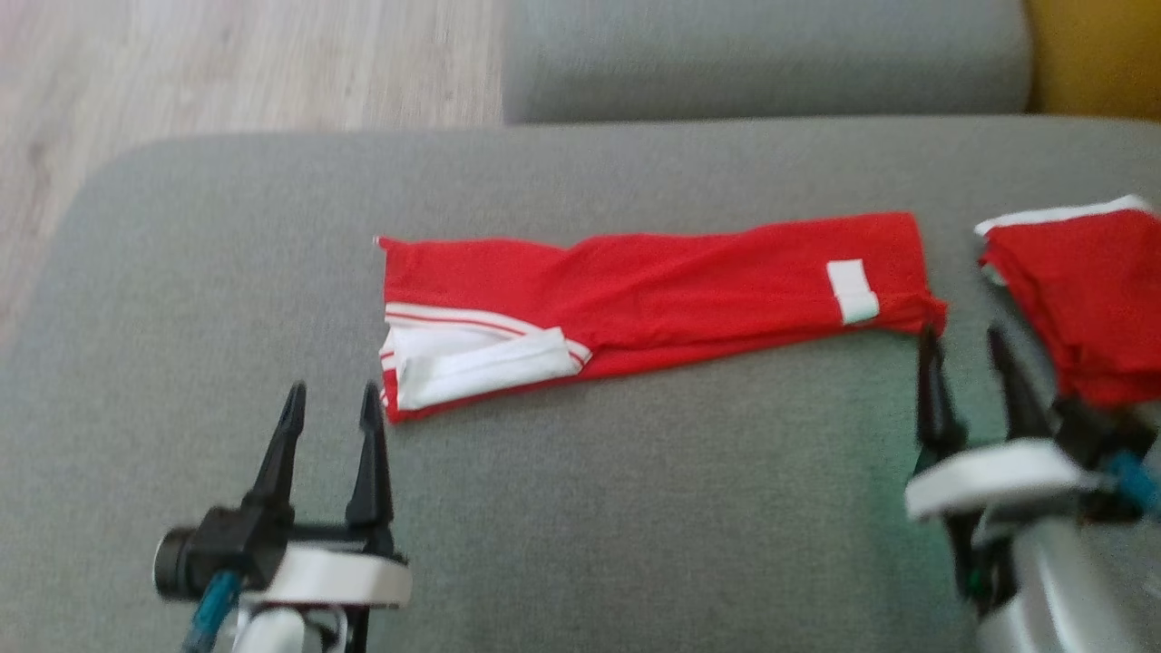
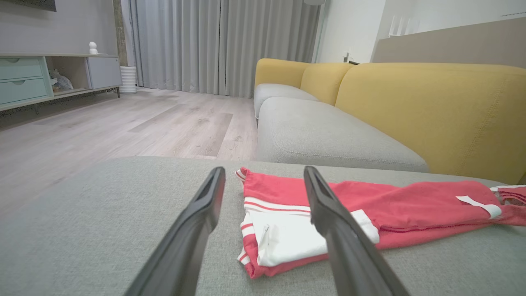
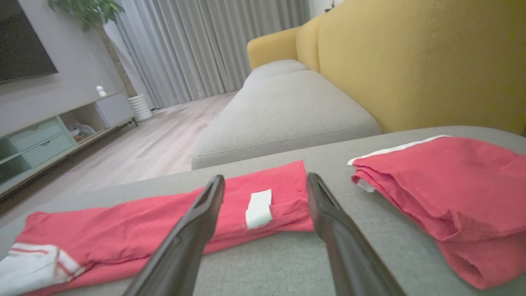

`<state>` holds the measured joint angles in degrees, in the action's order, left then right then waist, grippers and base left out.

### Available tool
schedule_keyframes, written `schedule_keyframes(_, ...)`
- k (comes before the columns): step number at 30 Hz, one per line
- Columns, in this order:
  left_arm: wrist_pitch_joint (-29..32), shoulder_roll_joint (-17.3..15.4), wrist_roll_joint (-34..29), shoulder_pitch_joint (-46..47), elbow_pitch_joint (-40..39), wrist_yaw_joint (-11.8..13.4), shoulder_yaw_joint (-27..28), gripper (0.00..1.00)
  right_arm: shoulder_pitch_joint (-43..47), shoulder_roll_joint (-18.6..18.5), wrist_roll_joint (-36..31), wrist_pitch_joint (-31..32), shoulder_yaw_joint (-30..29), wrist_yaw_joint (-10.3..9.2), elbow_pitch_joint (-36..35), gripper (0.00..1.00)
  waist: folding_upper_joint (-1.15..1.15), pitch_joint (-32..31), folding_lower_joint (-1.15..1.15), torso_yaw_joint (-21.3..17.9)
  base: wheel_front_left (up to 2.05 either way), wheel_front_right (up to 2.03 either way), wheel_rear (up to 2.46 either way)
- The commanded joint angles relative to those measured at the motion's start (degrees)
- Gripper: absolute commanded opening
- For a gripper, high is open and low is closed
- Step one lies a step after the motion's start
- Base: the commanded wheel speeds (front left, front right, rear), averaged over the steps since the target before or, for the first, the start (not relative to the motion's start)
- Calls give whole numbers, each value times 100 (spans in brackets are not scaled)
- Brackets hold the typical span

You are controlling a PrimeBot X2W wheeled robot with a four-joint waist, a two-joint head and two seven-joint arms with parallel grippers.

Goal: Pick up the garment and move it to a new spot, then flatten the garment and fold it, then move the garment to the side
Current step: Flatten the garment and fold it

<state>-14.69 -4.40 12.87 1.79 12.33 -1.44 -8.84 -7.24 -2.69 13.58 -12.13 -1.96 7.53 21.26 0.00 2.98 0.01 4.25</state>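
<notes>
My garment (image 1: 653, 290) lies at 12 o'clock ahead of me, flat on the grey cushion (image 1: 635, 508). It is red and folded into a long, narrow band running from 9 to 3 o'clock. Its 9 o'clock end shows a white panel (image 1: 481, 363) edged with red stripes, turned over on top. A small white patch (image 1: 853, 290) sits near its 3 o'clock end.

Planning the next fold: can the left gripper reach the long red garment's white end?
Probably yes: the left gripper, open, sits just short of the garment's white end, nothing but bare cushion between.
</notes>
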Motion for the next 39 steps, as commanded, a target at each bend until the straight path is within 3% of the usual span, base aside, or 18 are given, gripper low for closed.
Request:
schedule_keyframes(1, -30, 38, -87, 419, -164, -56, 243, 100, -609, -20, -113, 83, -56, -4, -68, 100, 0, 343, -1, 115, 0, 0, 0)
schedule_keyframes(11, -30, 130, -218, 913, 3, -259, 164, 100, -2013, -20, -1000, 896, -1482, -4, 1554, 100, 0, 916, -1, 412, 0, 0, 0)
schedule_keyframes(22, -30, 149, -229, 1061, 59, -308, 118, 100, -2811, -20, -1735, 1113, -2308, -4, 2871, 100, 0, 1059, -1, 536, 0, 0, 0)
schedule_keyframes(23, -30, 150, -220, 1063, 63, -303, 111, 100, -2854, -20, -1772, 1113, -2330, -4, 2974, 87, 0, 1060, -1, 540, 0, 0, 0)
schedule_keyframes(24, -30, 150, -212, 1062, 66, -298, 106, 100, -2888, -20, -1817, 1106, -2337, -4, 3069, 31, 0, 1057, -1, 540, 0, 0, 0)
schedule_keyframes(25, -30, 151, -203, 1053, 76, -290, 111, 100, -2942, -26, -1895, 1009, -2340, -4, 3204, 0, 0, 1030, -1, 527, 0, 0, 0)
schedule_keyframes(39, -30, 152, -180, 778, 94, -207, 194, 100, -2582, -285, -1923, 120, -2511, -4, 3281, 0, 0, 341, -1, 125, 0, 0, 0)
